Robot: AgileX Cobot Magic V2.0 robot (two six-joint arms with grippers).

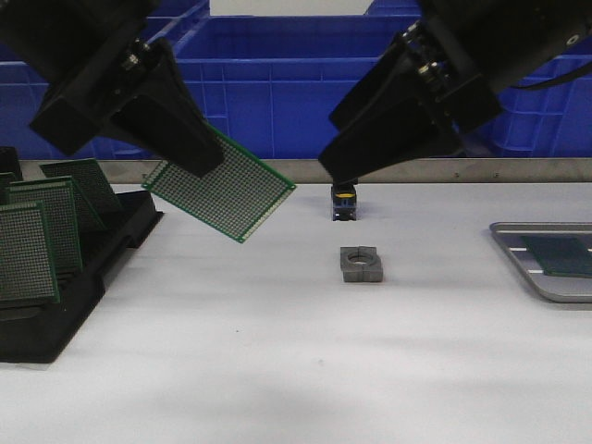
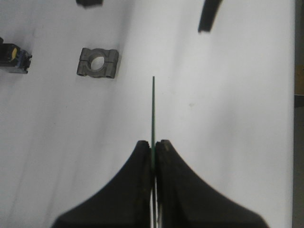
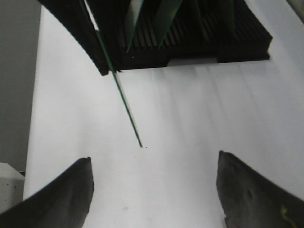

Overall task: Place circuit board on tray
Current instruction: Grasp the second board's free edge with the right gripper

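Circuit board clamped edge-on between left jaws, above table.

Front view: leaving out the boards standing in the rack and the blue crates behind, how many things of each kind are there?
Green circuit boards: 2 (held board, board on tray)
Metal tray: 1
Black rack: 1
Grey block with hole: 1
Small black-and-yellow part: 1
Total: 6

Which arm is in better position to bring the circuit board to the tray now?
Probably the right. The tray lies on the robot's right, and the right gripper is open, facing the circuit board. The left gripper holds the board above the table, far from the tray, so a handover seems likely.
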